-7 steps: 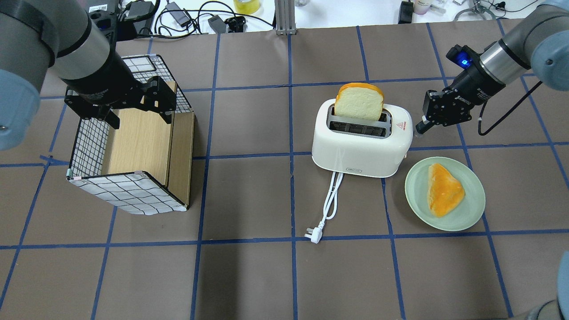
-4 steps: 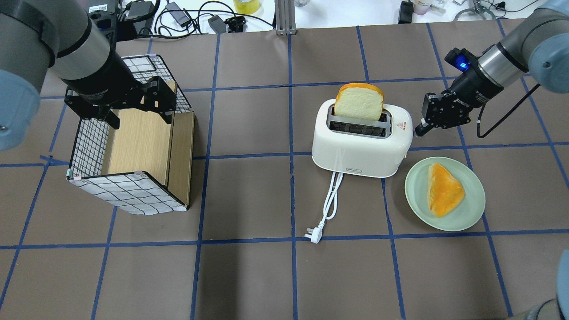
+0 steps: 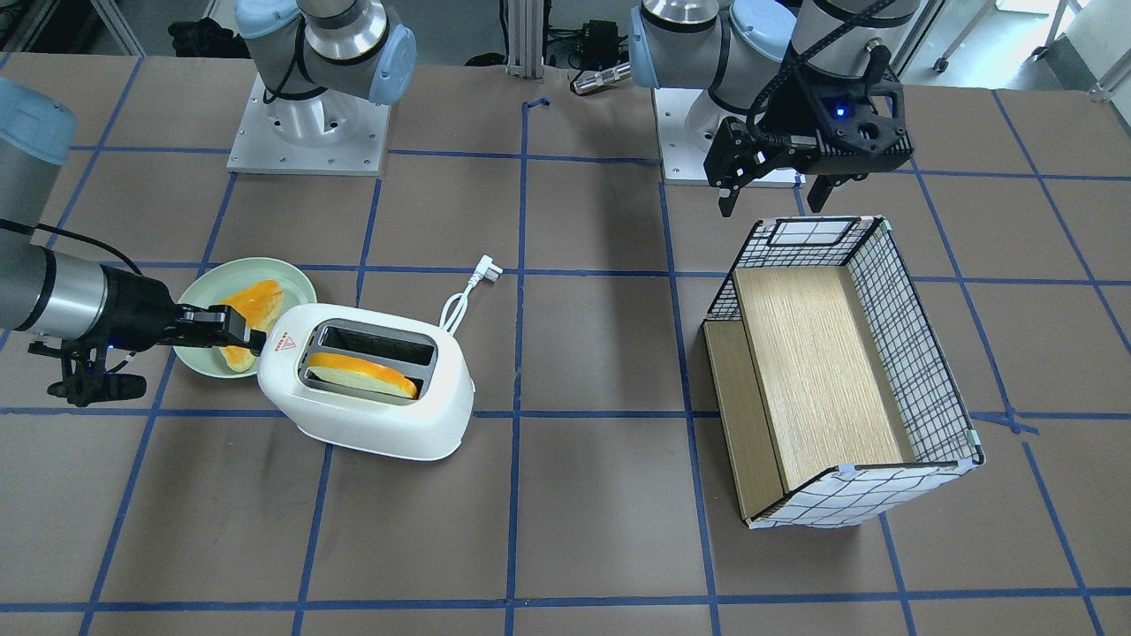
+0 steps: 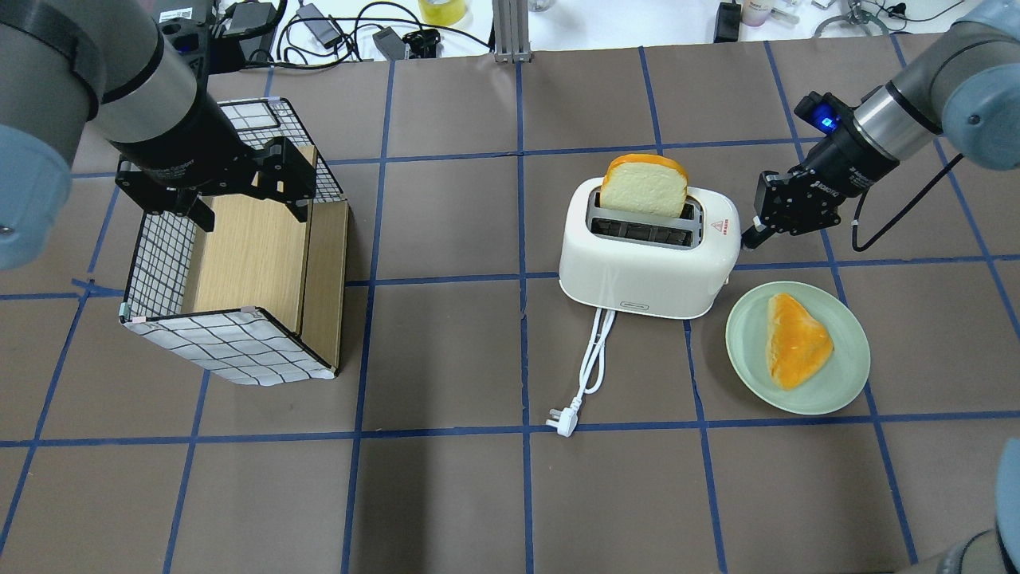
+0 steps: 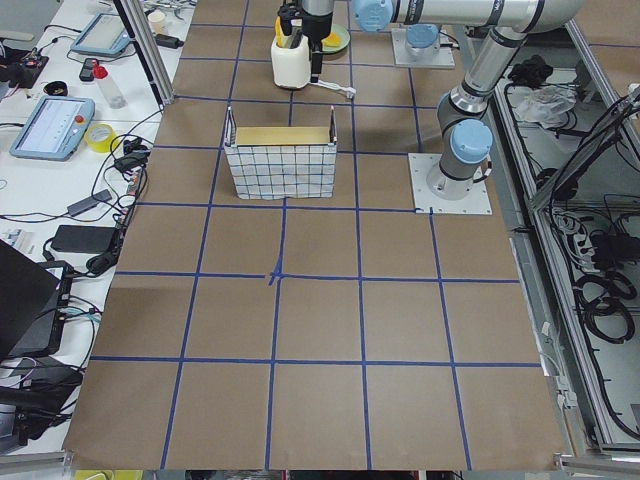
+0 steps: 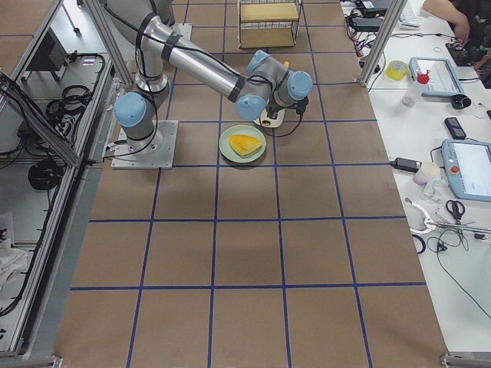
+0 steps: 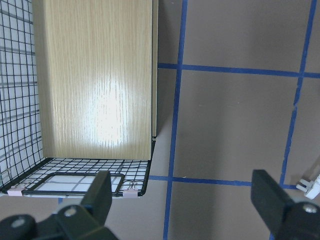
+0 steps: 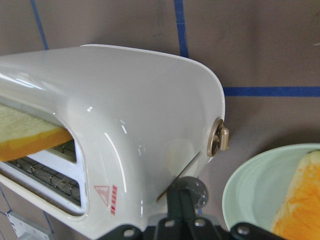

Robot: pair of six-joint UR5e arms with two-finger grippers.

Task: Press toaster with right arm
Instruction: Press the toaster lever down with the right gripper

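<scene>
Toaster (image 4: 645,267) on desk (image 4: 446,494) — bread slice (image 4: 644,185) in one slot, second slice (image 4: 797,339) on green plate (image 4: 741,351) beside it, right jaws pressed together, apparently touching toaster's lever knob (image 8: 193,192), left jaws spread over wire basket (image 4: 231,347).

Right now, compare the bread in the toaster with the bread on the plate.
The toaster slice stands upright in a slot of the toaster, its white face showing; the plate slice lies flat on the green plate, orange side up and more triangular. Both have orange crust.
</scene>
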